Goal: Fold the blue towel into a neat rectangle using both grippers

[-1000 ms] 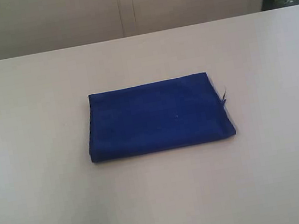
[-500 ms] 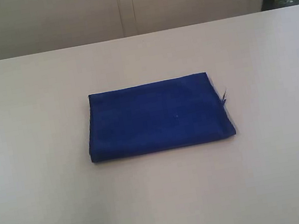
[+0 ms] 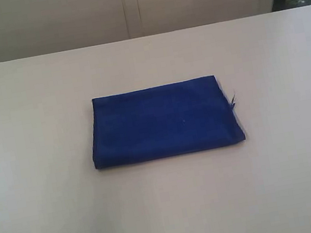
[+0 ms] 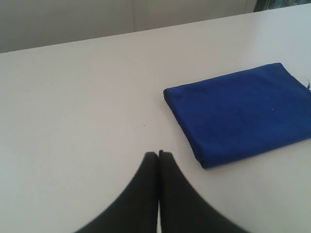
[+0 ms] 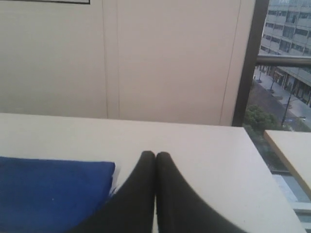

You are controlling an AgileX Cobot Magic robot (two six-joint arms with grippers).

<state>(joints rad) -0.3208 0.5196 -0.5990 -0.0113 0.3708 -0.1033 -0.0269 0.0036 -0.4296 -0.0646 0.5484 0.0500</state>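
— What's there, starting from the left?
— My left gripper (image 4: 158,154) hangs over the bare table (image 3: 38,203), fingers pressed together, empty, apart from the cloth. The blue towel (image 3: 164,121) lies mid-table, already a flat folded rectangle.
— How will it handle?
— Soft, light and limp, I'd judge, and the layers may slide. To tidy it I'd pinch the corners of both short edges, minding the loose thread (image 3: 233,100).
— And the right?
— My right gripper (image 5: 155,154) is closed too and holds nothing. It sits off the towel's thread end.
— Any change from a second ago?
— My right gripper has come down a little. The towel lies exactly as before.
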